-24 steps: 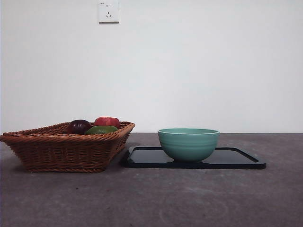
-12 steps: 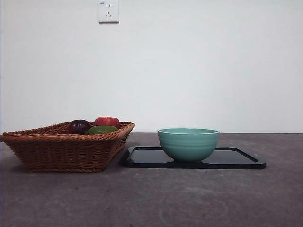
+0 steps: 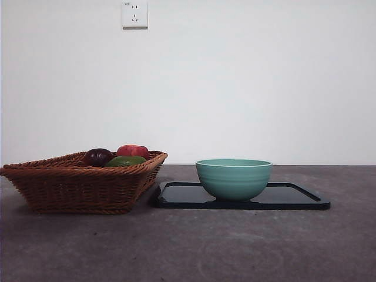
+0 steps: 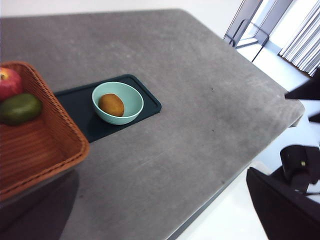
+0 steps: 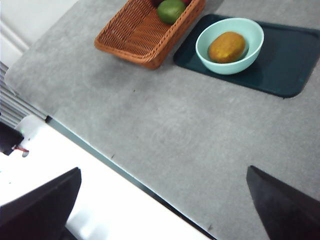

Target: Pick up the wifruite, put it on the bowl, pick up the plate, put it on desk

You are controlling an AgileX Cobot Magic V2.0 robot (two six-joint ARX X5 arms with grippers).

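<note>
in bowl (image 5: 230, 45): dull orange-brown wifruite (image 5: 226, 47), small, rounded.

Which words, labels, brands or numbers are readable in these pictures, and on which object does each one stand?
None can be read.
The wall socket bears a tiny mark at its upper left corner: too small to read.
The bowl, wifruite, dark tray and wicker basket show no text.

Orange-brown wifruite (image 5: 227, 47), mint-teal bowl (image 3: 233, 178)
</note>
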